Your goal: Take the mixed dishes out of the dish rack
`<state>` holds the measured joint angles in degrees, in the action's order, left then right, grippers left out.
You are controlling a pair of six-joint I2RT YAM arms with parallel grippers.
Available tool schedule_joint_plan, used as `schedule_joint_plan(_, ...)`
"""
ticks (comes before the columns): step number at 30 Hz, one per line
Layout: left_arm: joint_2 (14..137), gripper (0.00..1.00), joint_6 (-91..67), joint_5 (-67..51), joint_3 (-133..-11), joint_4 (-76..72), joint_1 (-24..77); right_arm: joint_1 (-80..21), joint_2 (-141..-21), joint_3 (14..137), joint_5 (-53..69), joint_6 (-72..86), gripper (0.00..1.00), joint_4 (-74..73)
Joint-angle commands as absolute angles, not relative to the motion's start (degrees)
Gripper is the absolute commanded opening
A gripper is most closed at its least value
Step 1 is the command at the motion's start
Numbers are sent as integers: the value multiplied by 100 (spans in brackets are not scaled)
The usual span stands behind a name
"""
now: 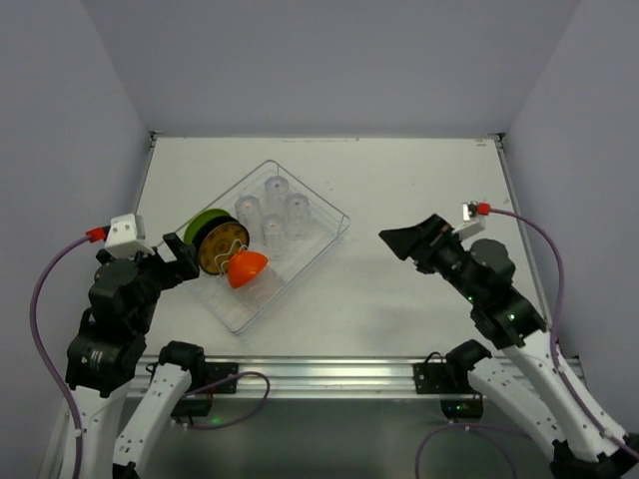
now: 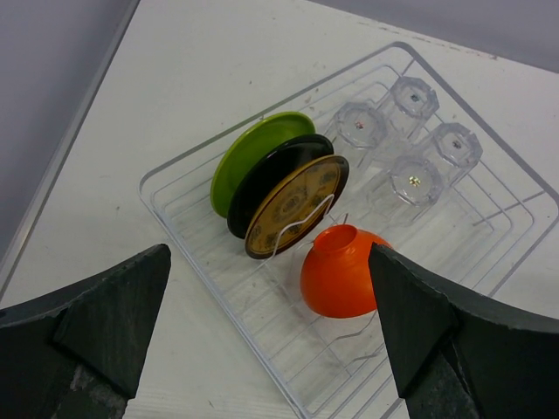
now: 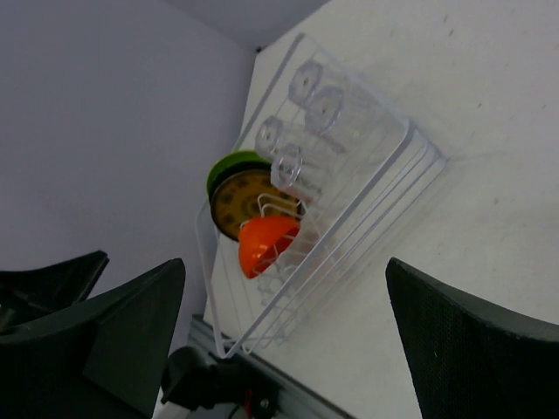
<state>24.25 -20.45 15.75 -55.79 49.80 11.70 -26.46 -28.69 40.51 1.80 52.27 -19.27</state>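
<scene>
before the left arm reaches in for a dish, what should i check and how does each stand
1. Left gripper open and empty: ok.
2. Right gripper open, away from the dish rack: ok.
3. Orange bowl uncovered, at the rack's near end: ok.
4. Bowl free of the wire prongs: cannot tell.
5. Three plates standing on edge: ok.
6. Four tumblers standing, none toppled: ok.

Probably a robotics lab: bare grey walls enclose a white table.
</scene>
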Motion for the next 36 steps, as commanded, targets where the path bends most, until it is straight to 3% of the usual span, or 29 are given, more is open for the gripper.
schedule_joint_plan(1, 2373, 100, -2109, 1767, -5511, 4483, 1187, -3390, -3847, 3963, 1013, 6100, 99, -309)
schedule_joint_plan(6, 2320, 100, -2135, 1950, -5476, 4395, 1187, -5137, -5263, 4842, -568, 6309, 99, -246)
schedule_joint_plan(12, 2224, 100, -2320, 2355, -5221, 4027, 1187, -6309, -7038, 6168, -2091, 6688, 99, -413)
schedule_joint_plan(22, 1943, 100, -2452, 3208, -4640, 3577, 1187, -6908, -9165, 8111, -3190, 9042, 99, -2089)
schedule_joint_plan(29, 1687, 100, -2426, 3085, -4500, 3472, 1187, -6987, -9738, 8227, -3243, 10308, 94, -2391)
schedule_joint_plan(36, 2056, 100, -2355, 2804, -4474, 3393, 1187, -7005, -10291, 8323, -3129, 10538, 93, -2163)
